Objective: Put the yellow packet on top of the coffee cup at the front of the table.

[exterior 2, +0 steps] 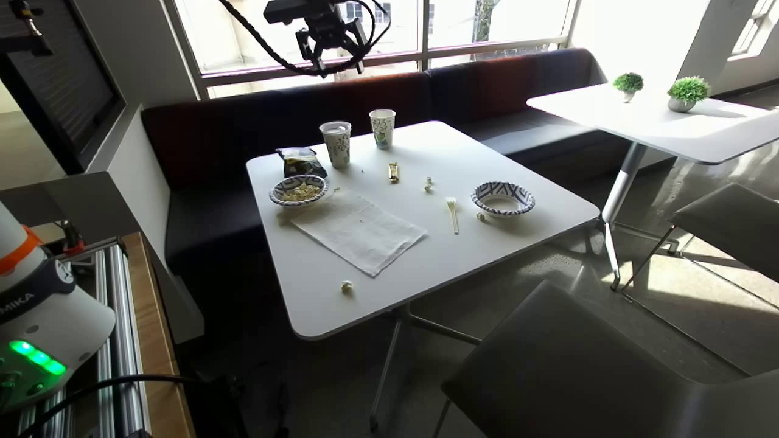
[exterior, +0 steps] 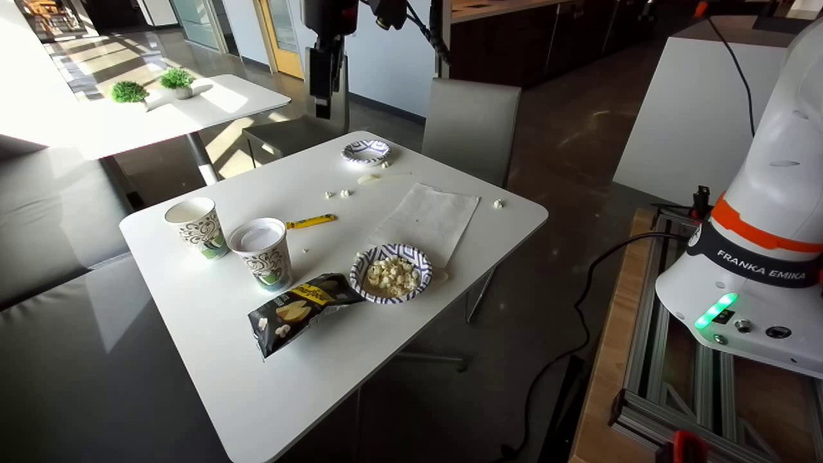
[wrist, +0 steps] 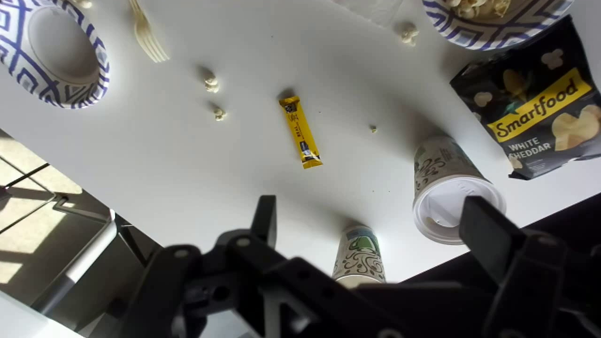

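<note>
The yellow packet (exterior: 312, 221) lies flat on the white table, apart from the cups; it also shows in an exterior view (exterior 2: 393, 173) and the wrist view (wrist: 300, 131). Two patterned paper cups stand upright. The coffee cup seems to be the one with a white lid and pale rim (exterior: 269, 262), (exterior 2: 339, 146), (wrist: 439, 159); its top is covered. The similar cup (exterior: 202, 233), (exterior 2: 382, 131), (wrist: 359, 253) has no lid and a green pattern. My gripper (wrist: 371, 212) is open and empty, high above the table in both exterior views (exterior: 323, 106), (exterior 2: 338, 68).
A black-and-yellow snack bag (exterior: 302, 312) lies beside the lidded cup and the popcorn bowl (exterior: 421, 267). A napkin (exterior 2: 359, 228), a fork (exterior 2: 452, 216), a patterned bowl (exterior 2: 505, 205) and loose popcorn lie around the table. Chairs (exterior 2: 566, 359) and a bench stand alongside.
</note>
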Robot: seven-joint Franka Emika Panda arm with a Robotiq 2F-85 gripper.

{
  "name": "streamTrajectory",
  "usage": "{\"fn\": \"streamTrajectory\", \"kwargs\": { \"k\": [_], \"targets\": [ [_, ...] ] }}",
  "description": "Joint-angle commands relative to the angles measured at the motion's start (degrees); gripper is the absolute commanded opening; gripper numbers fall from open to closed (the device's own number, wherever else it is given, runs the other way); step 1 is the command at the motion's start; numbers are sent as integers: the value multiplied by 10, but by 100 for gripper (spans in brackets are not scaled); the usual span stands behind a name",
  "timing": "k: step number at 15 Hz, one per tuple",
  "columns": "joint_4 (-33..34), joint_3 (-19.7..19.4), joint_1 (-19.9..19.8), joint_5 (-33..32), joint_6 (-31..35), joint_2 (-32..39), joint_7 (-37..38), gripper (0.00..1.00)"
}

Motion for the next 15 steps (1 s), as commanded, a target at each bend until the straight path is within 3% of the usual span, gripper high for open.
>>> {"fn": "streamTrajectory", "kwargs": {
  "k": [1,6,7,15],
  "targets": [
    [44,4,-4,38,35,91,-21,100],
    [89,-15,25,-22,56,172,96,100],
    [64,-3,7,0,49,142,57,100],
    [87,-8,17,-9,50,169,81,100]
  ]
}}
